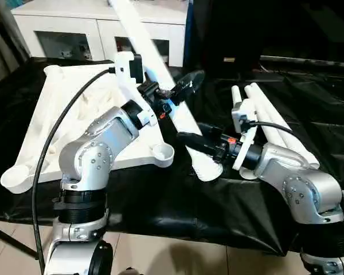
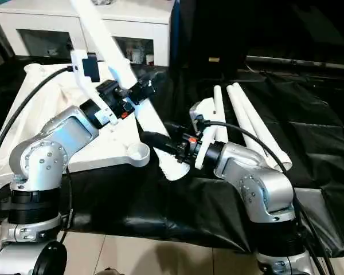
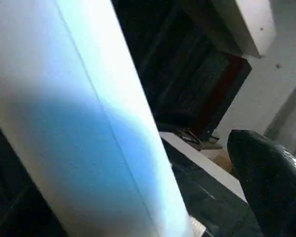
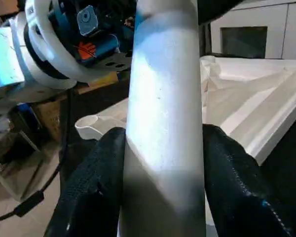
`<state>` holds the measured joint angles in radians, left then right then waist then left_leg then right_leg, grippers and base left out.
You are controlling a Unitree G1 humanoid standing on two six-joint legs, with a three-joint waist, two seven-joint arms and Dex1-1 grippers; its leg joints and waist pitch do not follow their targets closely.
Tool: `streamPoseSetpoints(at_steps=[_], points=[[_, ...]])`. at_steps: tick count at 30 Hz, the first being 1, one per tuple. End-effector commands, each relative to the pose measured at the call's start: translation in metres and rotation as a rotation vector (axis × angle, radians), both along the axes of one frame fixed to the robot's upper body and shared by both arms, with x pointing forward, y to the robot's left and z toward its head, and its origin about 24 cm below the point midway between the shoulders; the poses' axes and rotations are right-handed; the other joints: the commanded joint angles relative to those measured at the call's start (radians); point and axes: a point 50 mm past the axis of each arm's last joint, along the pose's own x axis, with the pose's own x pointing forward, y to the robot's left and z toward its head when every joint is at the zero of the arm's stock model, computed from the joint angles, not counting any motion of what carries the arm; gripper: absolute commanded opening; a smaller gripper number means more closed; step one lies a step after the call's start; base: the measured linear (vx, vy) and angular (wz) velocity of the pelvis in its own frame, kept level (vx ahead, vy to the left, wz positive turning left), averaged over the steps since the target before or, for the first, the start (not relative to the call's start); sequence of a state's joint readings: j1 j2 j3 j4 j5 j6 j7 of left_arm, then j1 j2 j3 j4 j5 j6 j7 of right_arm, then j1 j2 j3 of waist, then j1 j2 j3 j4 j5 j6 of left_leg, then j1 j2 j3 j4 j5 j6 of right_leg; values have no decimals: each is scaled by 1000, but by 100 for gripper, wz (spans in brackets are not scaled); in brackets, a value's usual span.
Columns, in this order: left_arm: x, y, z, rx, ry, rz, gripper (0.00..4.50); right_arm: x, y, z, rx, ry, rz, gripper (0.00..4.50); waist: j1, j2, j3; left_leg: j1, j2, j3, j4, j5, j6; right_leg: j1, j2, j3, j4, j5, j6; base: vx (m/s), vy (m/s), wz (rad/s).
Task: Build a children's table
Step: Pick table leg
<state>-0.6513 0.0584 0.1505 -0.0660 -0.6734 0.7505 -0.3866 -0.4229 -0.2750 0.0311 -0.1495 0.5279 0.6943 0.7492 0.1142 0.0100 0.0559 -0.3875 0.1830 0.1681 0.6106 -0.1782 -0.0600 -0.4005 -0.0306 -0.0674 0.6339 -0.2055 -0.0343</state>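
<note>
your right gripper (image 1: 202, 150) clamps the slanted leg (image 1: 160, 74) near its lower end, top cut off | left gripper (image 1: 173, 94) spread wide around it, one finger hidden | tabletop (image 1: 74, 123) upside down on the worktop (image 1: 160, 200) | three spare legs (image 1: 275, 123) partly hidden behind your right forearm

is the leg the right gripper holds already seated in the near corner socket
No, the held leg has its lower end in the air above the black cloth beside the empty corner socket.

left gripper (image 1: 180, 91) fingers spread, right gripper (image 4: 160, 187) fingers clamped
</note>
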Motion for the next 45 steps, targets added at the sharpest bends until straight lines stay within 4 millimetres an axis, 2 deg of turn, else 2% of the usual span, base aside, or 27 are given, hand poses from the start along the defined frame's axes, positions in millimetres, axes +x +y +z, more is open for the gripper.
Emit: streamPoseSetpoints(at_steps=[1, 2, 6, 7, 9, 12, 14, 18, 19, 20, 22, 23, 25, 34, 35, 37, 38, 42, 45], points=[[0, -2, 4, -25, 40, -5, 450, 4, -1, 3, -21, -25, -56, 187, 1, 2, -71, 12, 43, -20, -60, -105, 17, 56, -98, 56, -91, -184, -113, 0, 0, 0], [1, -2, 3, -35, 70, 4, 450, 7, -2, 4, -28, -30, -90, 187, 2, 5, -72, 13, 44, -21, -59, -104, 14, 56, -100, 56, -89, -167, -125, 0, 0, 0], [0, -2, 0, -51, 124, 3, 450, 11, -2, 5, -25, -34, -121, 187, 2, 2, -71, 11, 41, -19, -59, -111, 18, 59, -100, 56, -96, -180, -116, 0, 0, 0], [0, -3, -1, -51, 132, -2, 450, 11, -1, 6, -25, -35, -120, 187, 3, 6, -72, 12, 41, -20, -58, -110, 17, 58, -100, 56, -93, -179, -115, 0, 0, 0], [-1, -4, -3, -43, 142, -8, 423, 11, 0, 6, -27, -37, -112, 187, 2, 3, -71, 11, 41, -20, -59, -105, 19, 59, -98, 56, -93, -169, -109, 0, 0, 0], [-2, -5, -4, -35, 144, -13, 410, 9, 2, 5, -35, -37, -98, 187, 2, 3, -70, 11, 41, -20, -59, -111, 21, 59, -100, 57, -96, -184, -99, 0, 0, 0], [-1, -6, -5, -32, 154, -9, 371, 7, 4, 4, -45, -37, -84, 187, 2, 6, -71, 11, 42, -21, -59, -109, 19, 59, -99, 57, -96, -177, -98, 0, 0, 0], [0, -8, -6, -27, 179, -11, 349, 6, 6, 2, -60, -41, -74, 187, 2, 5, -71, 12, 41, -21, -59, -114, 17, 60, -99, 56, -96, -181, -98, 0, 0, 0], [0, -8, -6, -27, 179, -11, 349, 6, 6, 2, -60, -41, -74, 187, 2, 5, -71, 12, 41, -21, -60, -115, 17, 60, -99, 56, -97, -183, -98, 0, 0, 0], [-1, -10, -8, -15, 193, -13, 326, 7, 8, 3, -66, -46, -77, 187, 1, 11, -71, 12, 42, -22, -59, -116, 15, 59, -98, 56, -96, -180, -98, 0, 0, 0], [0, -10, -9, -9, 205, -3, 324, 8, 8, 3, -69, -50, -82, 187, 0, 8, -72, 12, 42, -22, -59, -117, 14, 59, -98, 56, -95, -168, -101, 0, 0, 0], [2, -9, -10, -7, 212, 19, 317, 9, 9, 4, -70, -54, -81, 187, 1, 10, -71, 13, 42, -21, -59, -118, 15, 59, -98, 56, -96, -166, -103, 0, 0, 0], [4, -7, -10, -9, 217, 37, 287, 9, 10, 5, -71, -59, -78, 187, 0, 10, -71, 11, 41, -22, -59, -115, 16, 60, -97, 56, -95, -164, -104, 0, 0, 0], [3, -6, -7, -39, 216, 34, 230, 8, 13, 6, -93, -73, -58, 187, 0, 7, -70, 12, 42, -22, -60, -123, 12, 59, -99, 57, -97, -179, -102, 0, 0, 0], [3, -6, -7, -40, 215, 33, 210, 8, 13, 5, -95, -74, -56, 187, 0, 5, -71, 12, 42, -21, -60, -118, 13, 60, -98, 57, -95, -172, -102, 0, 0, 0], [3, -6, -6, -43, 209, 27, 203, 8, 14, 5, -98, -76, -53, 187, 1, 7, -70, 12, 41, -21, -59, -122, 14, 59, -99, 57, -97, -180, -104, 0, 0, 0], [2, -6, -6, -39, 196, 16, 201, 9, 14, 5, -97, -74, -61, 243, 0, 7, -70, 12, 42, -21, -60, -122, 14, 60, -99, 57, -97, -182, -103, 0, 0, 0], [-3, -5, -2, 28, 106, -73, 191, 10, 10, 7, -58, -38, -35, 272, 0, 13, -70, 14, 43, -23, -62, -125, 12, 57, -98, 58, -95, -186, -97, 0, 0, 0], [-6, -4, 0, 74, 68, -131, 188, 8, 5, 10, -48, -29, -1, 303, -1, 12, -71, 13, 44, -22, -62, -115, 14, 59, -99, 58, -92, -145, -107, 0, 0, 0]])
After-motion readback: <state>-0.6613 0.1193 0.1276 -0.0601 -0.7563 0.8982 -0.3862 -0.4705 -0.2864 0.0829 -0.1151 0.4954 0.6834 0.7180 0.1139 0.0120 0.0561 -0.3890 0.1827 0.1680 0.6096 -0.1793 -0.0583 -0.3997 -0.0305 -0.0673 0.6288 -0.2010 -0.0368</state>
